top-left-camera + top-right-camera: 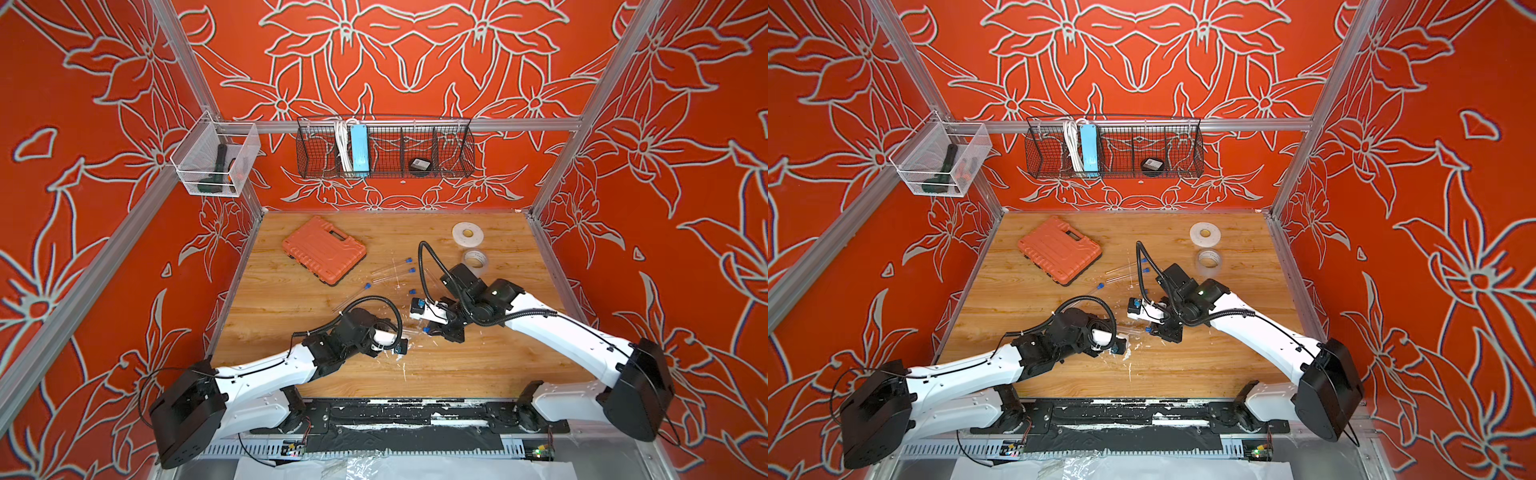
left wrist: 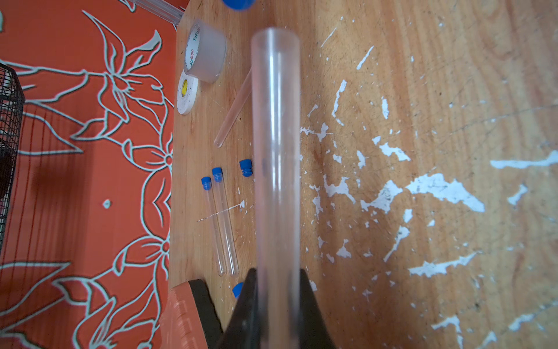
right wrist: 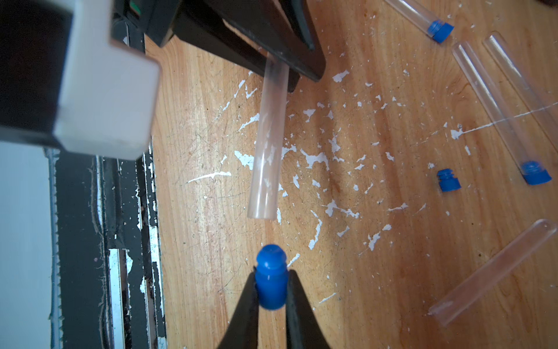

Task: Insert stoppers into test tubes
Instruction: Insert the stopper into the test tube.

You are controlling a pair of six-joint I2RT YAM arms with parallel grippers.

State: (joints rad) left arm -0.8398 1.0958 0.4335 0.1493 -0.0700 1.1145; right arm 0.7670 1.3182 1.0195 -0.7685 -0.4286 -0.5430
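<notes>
Bright, even light floods the desk [image 1: 291,299], and shadows stay soft and faint. Both top views bend the frame rail [image 1: 599,91] near the edges, with colour fringing on the wall [image 1: 706,208]. Up close, the held test tube [image 2: 276,151] smears out of focus and the stopper [image 3: 271,278] is soft.

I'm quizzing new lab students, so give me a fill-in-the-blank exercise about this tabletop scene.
The left gripper is shut on a clear ____.
The right gripper is shut on a blue ____.
The tape rolls on the table number ____.
The closed case is coloured ____.
Missing words: test tube; stopper; two; orange.
</notes>
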